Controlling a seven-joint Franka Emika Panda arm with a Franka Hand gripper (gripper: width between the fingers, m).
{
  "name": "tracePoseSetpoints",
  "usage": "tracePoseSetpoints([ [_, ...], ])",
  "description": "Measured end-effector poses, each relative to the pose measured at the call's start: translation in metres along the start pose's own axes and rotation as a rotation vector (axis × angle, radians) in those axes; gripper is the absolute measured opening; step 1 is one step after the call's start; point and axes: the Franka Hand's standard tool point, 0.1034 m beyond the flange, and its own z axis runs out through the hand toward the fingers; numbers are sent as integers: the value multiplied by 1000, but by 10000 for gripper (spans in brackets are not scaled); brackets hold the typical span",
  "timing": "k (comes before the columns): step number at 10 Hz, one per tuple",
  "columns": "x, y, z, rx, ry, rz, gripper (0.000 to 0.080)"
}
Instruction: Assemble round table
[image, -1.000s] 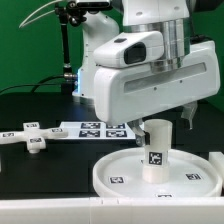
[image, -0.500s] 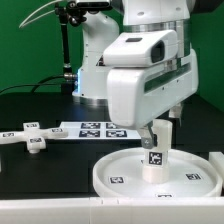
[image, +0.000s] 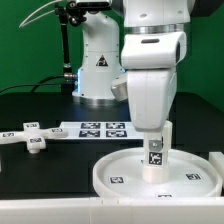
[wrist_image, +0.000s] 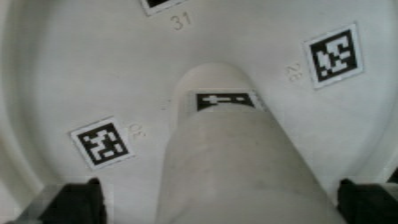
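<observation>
Claw (image: 158, 137) swivelled since before, loosely straddling upright leg (image: 155, 158) on disc (image: 108, 176).

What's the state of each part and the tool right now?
round disc: flat on the table, rim up.
leg: upright at the middle of the round disc; fastened or not, cannot tell.
tool: open, straddling the leg, with a gap showing in the wrist view.
cross-shaped base: lying loose on the table, apart from the round disc.
marker board: flat on the table.
</observation>
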Motion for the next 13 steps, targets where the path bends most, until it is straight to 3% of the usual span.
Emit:
tracePoseSetpoints([
  [2,-1,0,1,1,-1,15,622],
  [3,-1,-2,1,8,-3,15,419],
  [7,-2,-1,1,8,0,112,406],
  [13,-1,-1,1,7,-1,534,409],
])
